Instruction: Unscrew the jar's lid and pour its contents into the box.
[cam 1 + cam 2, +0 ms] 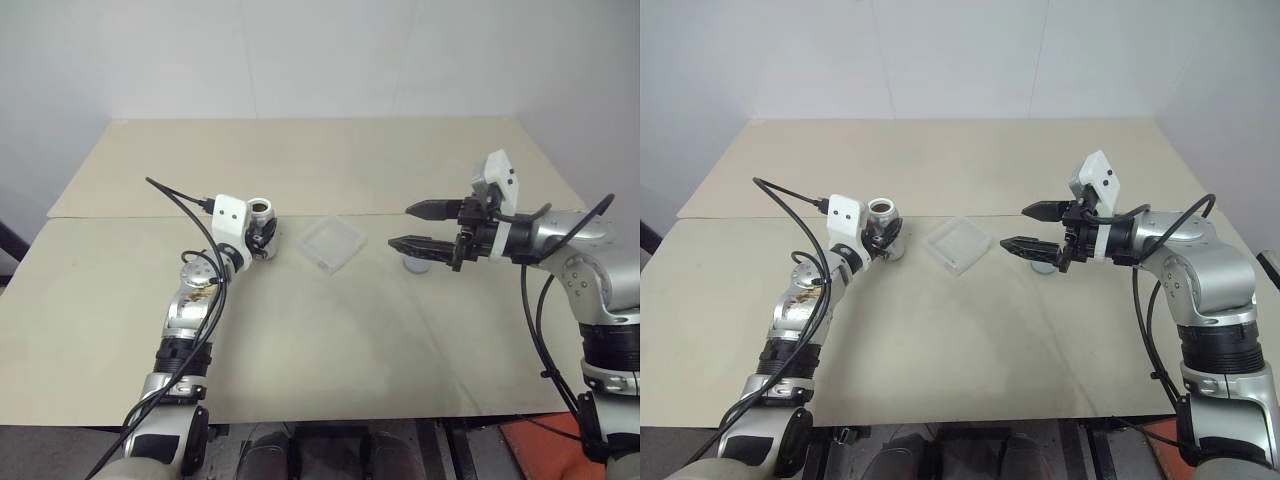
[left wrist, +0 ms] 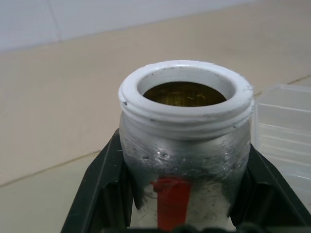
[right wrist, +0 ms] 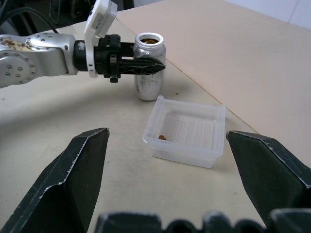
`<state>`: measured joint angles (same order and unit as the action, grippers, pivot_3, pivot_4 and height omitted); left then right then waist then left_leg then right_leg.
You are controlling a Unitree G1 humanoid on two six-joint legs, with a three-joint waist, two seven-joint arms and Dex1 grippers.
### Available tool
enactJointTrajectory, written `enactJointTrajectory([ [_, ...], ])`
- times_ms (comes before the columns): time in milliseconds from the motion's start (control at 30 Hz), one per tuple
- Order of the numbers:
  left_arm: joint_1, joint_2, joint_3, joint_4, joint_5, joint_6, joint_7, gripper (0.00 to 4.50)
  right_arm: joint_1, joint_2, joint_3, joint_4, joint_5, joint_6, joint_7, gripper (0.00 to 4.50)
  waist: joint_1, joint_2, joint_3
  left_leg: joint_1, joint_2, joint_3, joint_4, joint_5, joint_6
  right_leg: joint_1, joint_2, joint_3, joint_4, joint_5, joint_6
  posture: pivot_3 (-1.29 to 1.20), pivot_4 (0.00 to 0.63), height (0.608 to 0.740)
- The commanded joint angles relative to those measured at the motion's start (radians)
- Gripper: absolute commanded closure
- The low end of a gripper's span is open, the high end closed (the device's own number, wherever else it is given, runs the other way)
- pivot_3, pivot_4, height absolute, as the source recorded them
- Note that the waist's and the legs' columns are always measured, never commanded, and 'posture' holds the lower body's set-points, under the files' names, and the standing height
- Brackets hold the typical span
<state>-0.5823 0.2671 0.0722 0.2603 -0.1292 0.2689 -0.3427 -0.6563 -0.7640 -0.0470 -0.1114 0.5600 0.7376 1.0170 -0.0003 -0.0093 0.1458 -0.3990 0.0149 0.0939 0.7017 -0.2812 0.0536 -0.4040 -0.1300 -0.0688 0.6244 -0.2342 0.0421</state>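
The jar [image 1: 261, 214] is a silvery cylinder with a red stripe. It stands upright left of centre with its mouth uncovered, and its brownish inner wall shows. My left gripper [image 1: 265, 238] is shut on the jar's body from the near side. The box [image 1: 332, 243], a clear shallow tray, lies just right of the jar, with a small brown bit inside [image 3: 163, 137]. The lid [image 1: 415, 266] lies flat on the table right of the box. My right gripper [image 1: 401, 225] hovers open well above the lid, pointing toward the box, and holds nothing.
The beige table is made of two boards with a seam [image 1: 150, 217] running across behind the jar and box. Black cables hang along both arms. An orange object [image 1: 540, 440] lies on the floor by the table's near right corner.
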Motion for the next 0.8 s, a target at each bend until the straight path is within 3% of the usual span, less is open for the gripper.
enactJointTrajectory([
  [33, 0.031, 0.001, 0.007, -0.047, -0.005, 0.001, 0.008, 2.1, -0.003, -0.004, -0.014, -0.037, -0.004, -0.024, -0.009, 0.0, 0.0, 0.0, 0.0, 0.0, 0.0, 0.0, 0.0, 0.0, 0.0, 0.0, 0.0, 0.0, 0.0, 0.0, 0.0, 0.0, 0.15, 0.74],
  [267, 0.066, 0.002, 0.0, -0.103, -0.003, -0.001, 0.007, 0.02, -0.009, -0.001, -0.007, -0.031, -0.015, -0.036, -0.015, 0.0, 0.006, 0.0, 0.0, 0.0, 0.0, 0.0, -0.001, 0.0, 0.0, 0.0, 0.0, 0.0, 0.0, 0.0, 0.0, 0.0, 0.15, 0.74],
  [500, 0.136, 0.025, -0.008, -0.219, -0.013, 0.048, -0.019, 0.02, -0.009, 0.004, -0.004, -0.036, -0.021, -0.03, -0.018, 0.0, 0.012, 0.0, 0.0, 0.0, 0.0, 0.0, -0.001, 0.0, 0.0, 0.0, 0.0, 0.0, 0.0, 0.0, 0.0, 0.0, 0.15, 0.74],
  [800, 0.362, 0.144, 0.05, -0.596, -0.106, 0.239, -0.102, 0.02, 0.047, -0.019, -0.025, -0.088, -0.012, -0.015, -0.022, 0.0, 0.01, 0.0, 0.0, 0.001, 0.001, -0.001, -0.003, 0.0, 0.0, 0.0, 0.0, 0.001, -0.001, 0.0, 0.0, 0.0, 0.15, 0.74],
])
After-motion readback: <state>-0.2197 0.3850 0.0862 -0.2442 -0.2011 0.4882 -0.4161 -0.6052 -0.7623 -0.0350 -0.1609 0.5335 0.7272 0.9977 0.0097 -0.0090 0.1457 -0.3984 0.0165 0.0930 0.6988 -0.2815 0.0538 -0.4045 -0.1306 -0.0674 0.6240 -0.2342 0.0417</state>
